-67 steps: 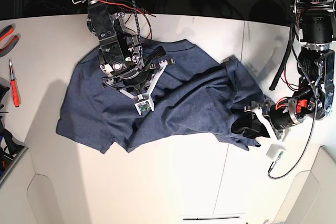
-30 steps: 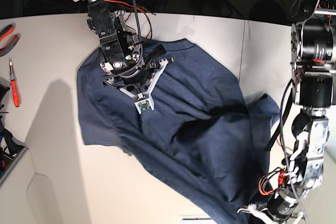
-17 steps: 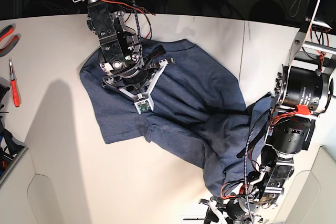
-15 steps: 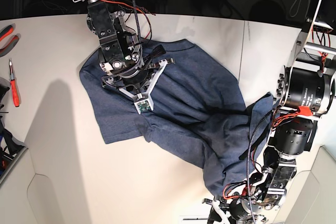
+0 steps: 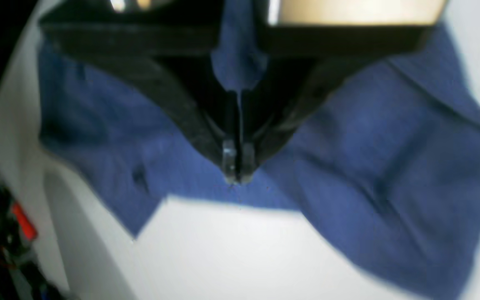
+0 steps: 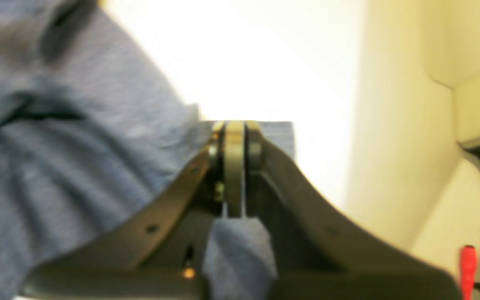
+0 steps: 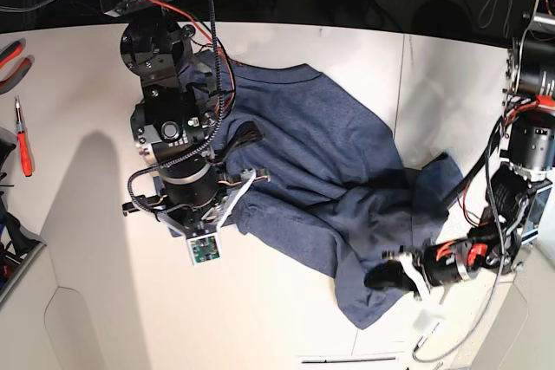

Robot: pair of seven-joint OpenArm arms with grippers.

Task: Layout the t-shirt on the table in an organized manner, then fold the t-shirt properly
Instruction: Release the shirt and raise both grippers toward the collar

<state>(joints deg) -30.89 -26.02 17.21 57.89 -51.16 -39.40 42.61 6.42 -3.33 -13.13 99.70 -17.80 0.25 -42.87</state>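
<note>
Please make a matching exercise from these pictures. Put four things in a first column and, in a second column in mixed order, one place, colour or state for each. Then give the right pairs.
Column one:
1. t-shirt
2. table
3. left gripper
4. red-handled screwdriver

Column two:
A. white, with a thin dark seam
B. lies at the table's left edge in the base view, apart from the shirt
C. navy blue, rumpled, not yet flat
D. shut and empty, in the air above the shirt

Pairs: 1-C, 2-A, 3-D, 4-B
</note>
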